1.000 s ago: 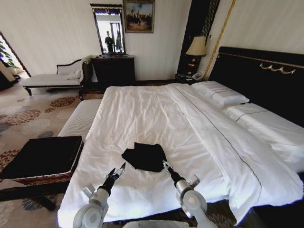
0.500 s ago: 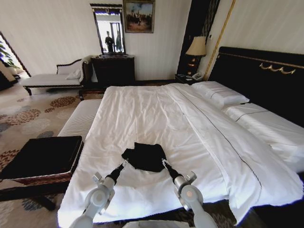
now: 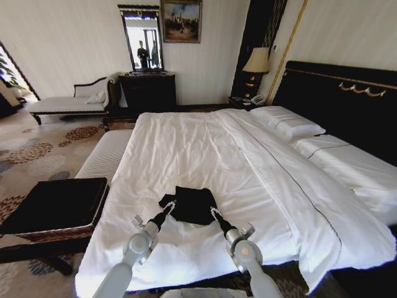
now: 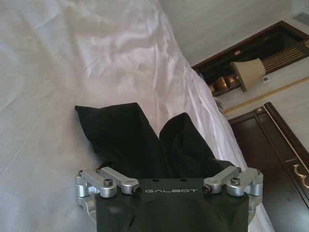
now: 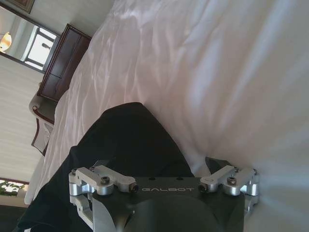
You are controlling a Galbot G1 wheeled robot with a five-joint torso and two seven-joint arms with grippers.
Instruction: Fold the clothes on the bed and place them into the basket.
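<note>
The clothes, a black T-shirt (image 3: 191, 203), lie bunched near the foot of the bed (image 3: 205, 149), which has a white duvet. My left gripper (image 3: 169, 206) reaches the shirt's left edge and my right gripper (image 3: 214, 212) is at its right front corner. Both sit low over the duvet with their finger linkages spread. The left wrist view has the dark fabric (image 4: 130, 140) right in front of the gripper body, folded into two lobes. In the right wrist view the shirt (image 5: 130, 140) lies under and ahead of the gripper. The basket (image 3: 59, 205), black on top, stands left of the bed.
A white striped bench (image 3: 105, 155) runs along the bed's left side behind the basket. Pillows (image 3: 291, 121) and the black headboard (image 3: 347, 99) are at the right. A dark dresser (image 3: 147, 90) and a chaise (image 3: 68, 102) stand by the far wall.
My left arm has stretched forward and to the right until its gripper meets the shirt's left edge. The right gripper has crept slightly forward. The shirt has not moved.
</note>
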